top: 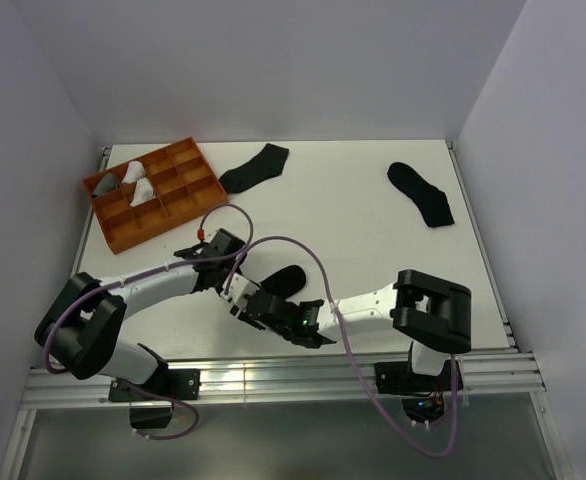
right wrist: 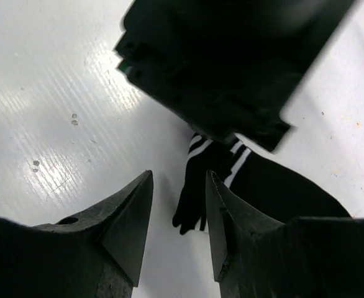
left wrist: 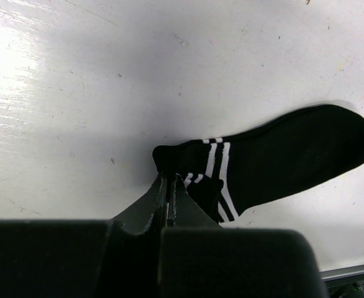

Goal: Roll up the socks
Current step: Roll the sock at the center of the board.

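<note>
**Start the roll tight at the cuff**

The sock point(top: 285, 280) lies flat on the table point(top: 353, 230), with its cuff toward the arm bases. The left gripper point(left wrist: 169, 180) is closed, and its tips appear to pinch the cuff edge, where a small fold of the striped part is turned over. The right gripper point(right wrist: 179, 180) hangs just beside the same cuff with its jaws apart and holds nothing.

I think the step is the first turn of the roll. To do it well, the pinch should stay on the cuff edge while the right gripper presses the sock body down near the cuff, so the fabric does not slide. The fold should go straight toward the toe, because a crooked start gives a loose roll.

The sock is black, short and thin, with white stripes across the cuff. It looks soft and limp.

Far beyond the sock lie two other socks point(top: 255, 167), and to their left is an orange tray point(top: 188, 185).
</note>
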Robot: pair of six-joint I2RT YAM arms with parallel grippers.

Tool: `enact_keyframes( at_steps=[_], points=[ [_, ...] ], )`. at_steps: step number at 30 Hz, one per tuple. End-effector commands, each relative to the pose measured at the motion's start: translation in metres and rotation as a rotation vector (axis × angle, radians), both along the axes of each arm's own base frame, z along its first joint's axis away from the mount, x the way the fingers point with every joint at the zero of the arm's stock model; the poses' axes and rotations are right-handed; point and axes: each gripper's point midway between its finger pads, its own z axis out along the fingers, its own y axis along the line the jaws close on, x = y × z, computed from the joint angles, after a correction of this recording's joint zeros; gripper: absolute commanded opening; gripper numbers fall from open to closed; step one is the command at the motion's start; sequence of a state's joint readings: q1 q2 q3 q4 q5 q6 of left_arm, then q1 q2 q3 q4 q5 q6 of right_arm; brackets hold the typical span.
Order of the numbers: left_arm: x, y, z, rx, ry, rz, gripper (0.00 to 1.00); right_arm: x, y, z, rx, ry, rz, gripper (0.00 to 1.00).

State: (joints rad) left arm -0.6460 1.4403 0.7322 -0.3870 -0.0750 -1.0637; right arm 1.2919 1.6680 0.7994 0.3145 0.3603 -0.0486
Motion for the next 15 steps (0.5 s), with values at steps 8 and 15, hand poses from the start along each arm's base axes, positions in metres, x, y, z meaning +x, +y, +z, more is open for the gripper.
enact_keyframes(
  at_steps=[8,15],
  points=[
    [0.003,-0.007,0.006,-0.004,0.000,-0.031,0.00,0.019,0.005,-0.007,-0.079,-0.163,-0.063,0.47],
    [0.005,-0.005,0.008,0.013,0.001,-0.029,0.00,0.020,0.001,-0.037,-0.157,-0.149,-0.078,0.45]
  ],
)
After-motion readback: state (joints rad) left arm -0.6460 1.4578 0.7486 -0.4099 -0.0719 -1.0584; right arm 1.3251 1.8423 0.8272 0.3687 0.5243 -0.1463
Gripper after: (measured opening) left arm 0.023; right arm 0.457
